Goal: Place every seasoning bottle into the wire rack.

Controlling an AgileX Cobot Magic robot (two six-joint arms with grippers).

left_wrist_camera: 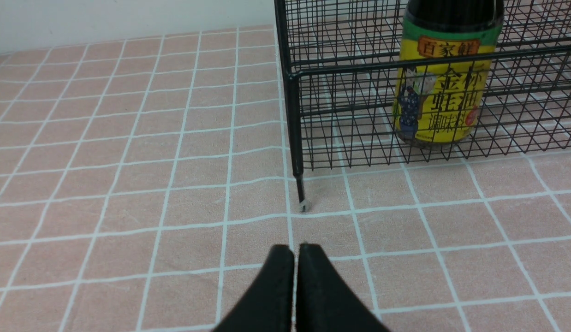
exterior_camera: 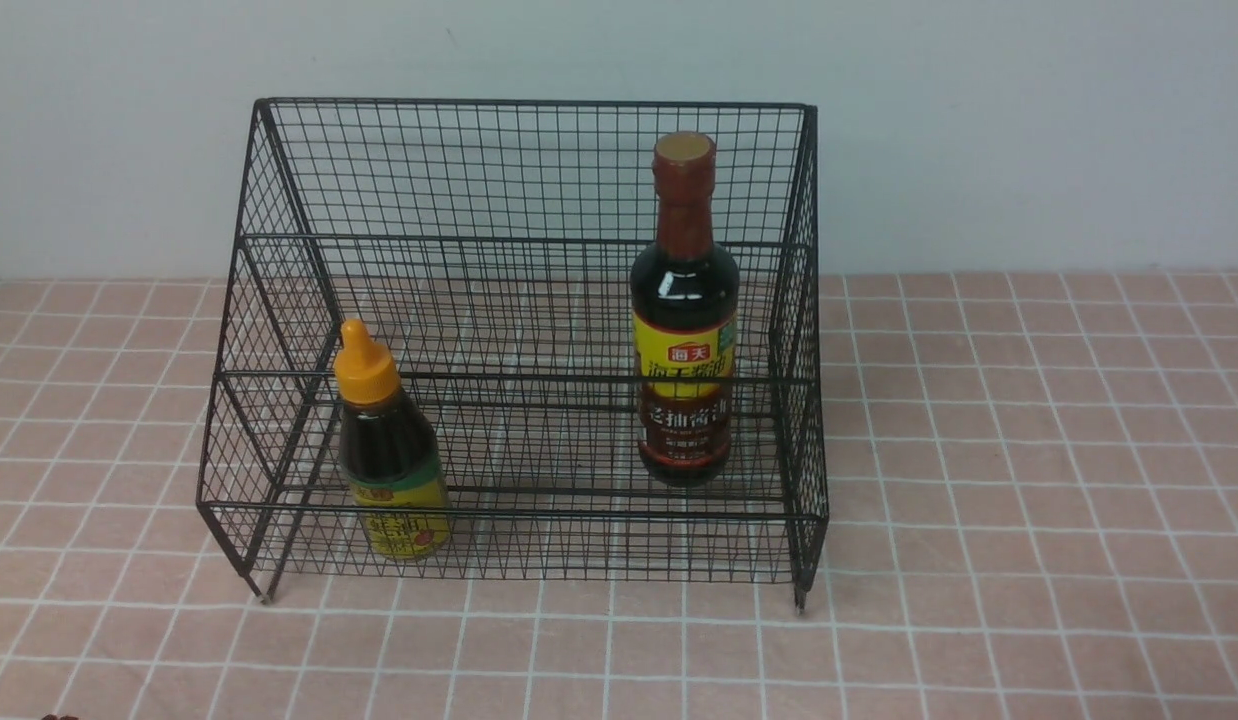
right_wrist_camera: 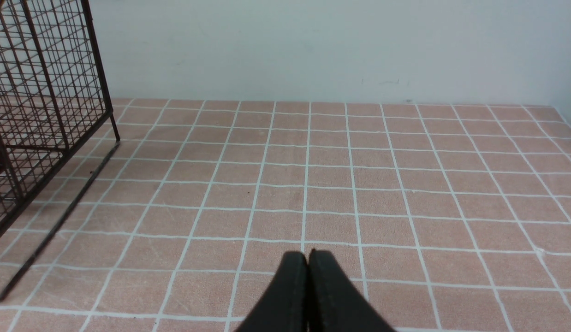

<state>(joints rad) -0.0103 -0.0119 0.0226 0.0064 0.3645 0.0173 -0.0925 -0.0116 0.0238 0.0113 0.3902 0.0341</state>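
Note:
The black wire rack (exterior_camera: 519, 170) stands on the tiled cloth. Upright inside it, on the lower tier at the left, is the short seasoning bottle (exterior_camera: 391, 460) with an orange nozzle cap. The tall seasoning bottle (exterior_camera: 683, 330) with a brown-red cap stands upright inside at the right. Neither arm shows in the front view. My left gripper (left_wrist_camera: 294, 251) is shut and empty, hovering over the cloth short of the rack's front leg (left_wrist_camera: 300, 191), with the short bottle (left_wrist_camera: 440, 87) beyond it. My right gripper (right_wrist_camera: 307, 256) is shut and empty over bare cloth, to the right of the rack's side (right_wrist_camera: 45, 92).
A pink cloth (exterior_camera: 1029, 500) with a white grid covers the table. A plain pale wall (exterior_camera: 979, 120) rises behind the rack.

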